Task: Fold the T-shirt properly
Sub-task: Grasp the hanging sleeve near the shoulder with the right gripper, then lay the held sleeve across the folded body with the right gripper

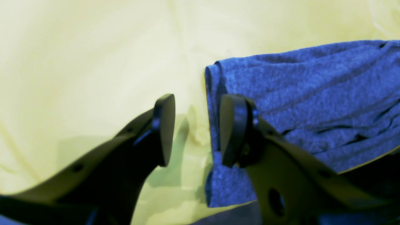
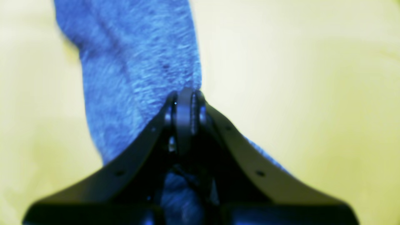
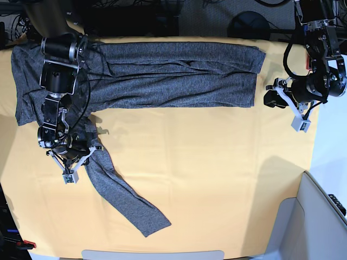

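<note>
The dark-grey T-shirt (image 3: 173, 76) lies as a long band across the far side of the yellow table, with one sleeve (image 3: 124, 197) trailing diagonally toward the near edge. At the upper end of that sleeve, my right gripper (image 3: 91, 146) is shut, and the right wrist view shows its tips (image 2: 186, 95) pinching the edge of the sleeve (image 2: 131, 68). At the band's right end my left gripper (image 3: 269, 95) is open. In the left wrist view its gap (image 1: 198, 129) stands at the folded edge of the T-shirt (image 1: 297, 84), one finger (image 1: 234, 128) over the fabric and the other beside it.
A yellow cloth (image 3: 206, 162) covers the table. A grey-and-white box (image 3: 320, 222) stands off the near right corner. Dark equipment and cables (image 3: 162, 16) line the far edge. A small red item (image 3: 25, 244) sits at the far right corner.
</note>
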